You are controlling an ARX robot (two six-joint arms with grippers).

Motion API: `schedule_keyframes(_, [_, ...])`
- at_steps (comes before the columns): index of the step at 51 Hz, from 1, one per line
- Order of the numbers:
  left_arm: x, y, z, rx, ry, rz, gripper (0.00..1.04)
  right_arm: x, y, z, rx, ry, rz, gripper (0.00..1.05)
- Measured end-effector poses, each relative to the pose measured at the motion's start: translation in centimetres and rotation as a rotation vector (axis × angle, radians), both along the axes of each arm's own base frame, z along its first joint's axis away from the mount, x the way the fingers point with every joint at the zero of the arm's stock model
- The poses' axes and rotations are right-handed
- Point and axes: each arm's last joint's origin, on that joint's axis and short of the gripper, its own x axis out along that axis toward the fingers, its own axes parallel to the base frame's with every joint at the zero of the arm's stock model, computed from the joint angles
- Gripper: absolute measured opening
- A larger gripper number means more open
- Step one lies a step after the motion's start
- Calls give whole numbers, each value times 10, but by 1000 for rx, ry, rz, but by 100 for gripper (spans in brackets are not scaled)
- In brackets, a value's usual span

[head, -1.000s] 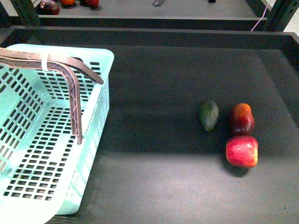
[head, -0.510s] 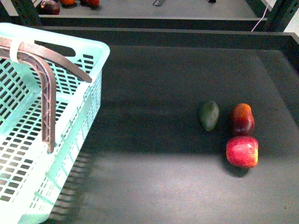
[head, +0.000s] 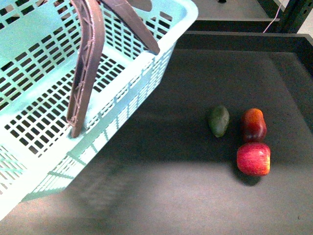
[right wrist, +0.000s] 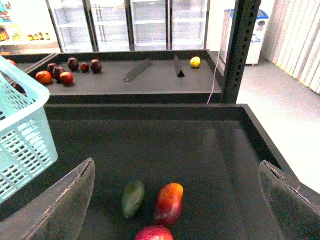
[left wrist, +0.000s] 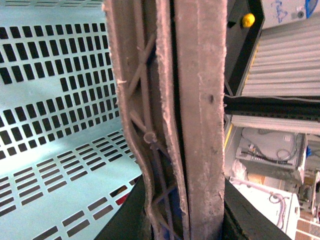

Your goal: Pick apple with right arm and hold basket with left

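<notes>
The red apple (head: 253, 158) with yellowish streaks lies on the dark table at the right, nearest me. It shows partly at the edge of the right wrist view (right wrist: 154, 233). The turquoise basket (head: 54, 122) hangs tilted in the air at the left, its brownish-grey handles (head: 85, 63) raised. My left gripper is shut on the basket's handles (left wrist: 190, 125), which fill the left wrist view; neither arm shows in the front view. My right gripper (right wrist: 175, 200) is open and empty, short of the fruit, with the apple ahead of its fingers (right wrist: 60, 205).
A dark red, orange-topped fruit (head: 253, 125) lies just behind the apple, and a dark green avocado (head: 218, 120) to its left. The table has a raised dark rim (head: 244, 39). A far shelf holds several fruits (right wrist: 65, 72) and a lemon (right wrist: 195, 62).
The basket has risen off the table and swung up and to the right, tilting. The apple and the other fruits have not moved.
</notes>
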Motion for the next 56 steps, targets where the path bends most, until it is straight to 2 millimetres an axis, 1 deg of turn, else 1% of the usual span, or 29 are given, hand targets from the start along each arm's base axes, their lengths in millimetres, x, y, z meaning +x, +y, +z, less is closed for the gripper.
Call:
schedule_keyframes(10, [-6, -25, 9, 21, -17, -113, 20, 0, 0, 0, 0, 0, 0, 96])
schedule_keyframes(12, [-9, -33, 10, 31, -20, -153, 20, 0, 0, 0, 0, 0, 0, 96])
schedule_keyframes(20, [-23, -56, 13, 61, -41, -271, 20, 0, 0, 0, 0, 0, 0, 96])
schedule_keyframes(27, [-33, -72, 16, 64, -56, -352, 20, 0, 0, 0, 0, 0, 0, 96])
schedule_keyframes(31, [-34, -75, 16, 64, -58, -369, 20, 0, 0, 0, 0, 0, 0, 96])
schedule_keyframes(56, [-33, -74, 18, 80, -85, -383, 20, 0, 0, 0, 0, 0, 0, 96])
